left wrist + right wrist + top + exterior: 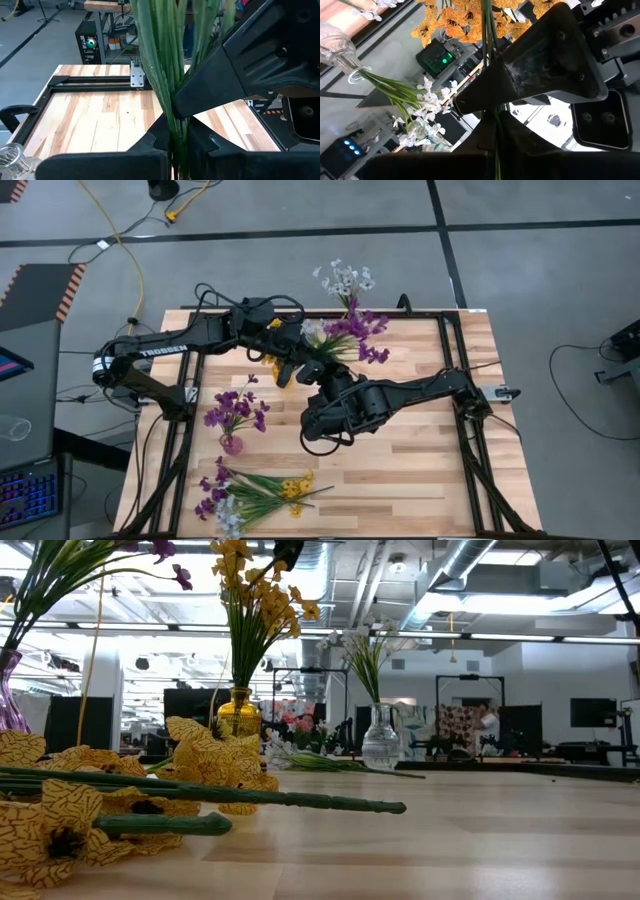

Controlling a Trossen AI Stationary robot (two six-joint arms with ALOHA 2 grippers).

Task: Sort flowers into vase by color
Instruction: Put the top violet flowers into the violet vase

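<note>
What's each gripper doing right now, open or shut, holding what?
Left gripper: shut on green flower stems.
Right gripper: shut on the same stems, under the yellow blossoms.

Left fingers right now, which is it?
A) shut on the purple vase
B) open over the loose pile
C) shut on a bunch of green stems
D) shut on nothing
C: in the left wrist view the left gripper is pinched on the green stems, which rise straight up between its fingers.
</note>
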